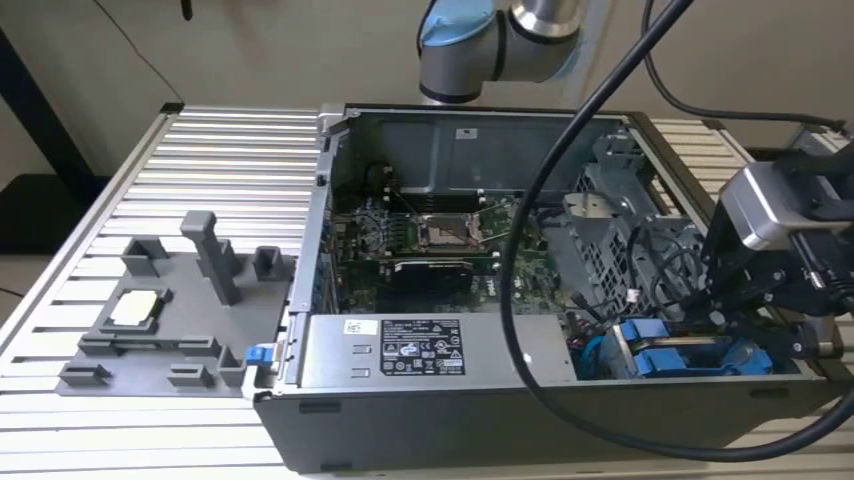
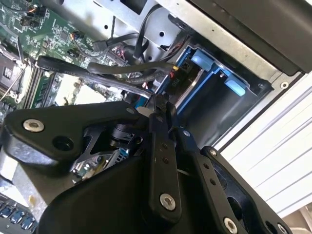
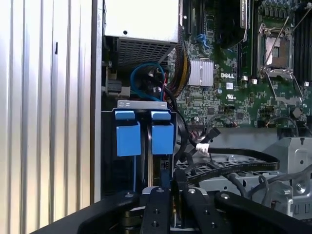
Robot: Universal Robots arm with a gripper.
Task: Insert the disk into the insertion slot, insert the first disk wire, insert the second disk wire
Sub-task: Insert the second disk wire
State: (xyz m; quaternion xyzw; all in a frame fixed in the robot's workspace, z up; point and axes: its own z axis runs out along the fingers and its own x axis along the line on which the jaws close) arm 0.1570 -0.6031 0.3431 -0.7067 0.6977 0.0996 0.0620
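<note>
A ribbed aluminium table [image 1: 200, 150] fills the exterior view, with a plain beige wall behind it. An open grey computer case [image 1: 400, 420] lies on the table at centre and right, its green motherboard [image 1: 441, 240] showing. The blue-and-silver robot arm [image 1: 487, 40] comes in at top centre. In the lower middle of the case is a grey power-supply box [image 1: 400, 350] with a white sticker and a black label whose print is too small to read. A grey fixture plate [image 1: 174, 310] sits on the exterior view's left.

The gripper [image 2: 160, 103] hangs over the lower-right corner of the case, close to black cables [image 2: 112, 73]; its jaws are nearly closed. Just below it, the disk [image 1: 674, 358] sits in the insertion slot [image 3: 141, 104], its blue carrier showing, 2 blue tabs side by side.
</note>
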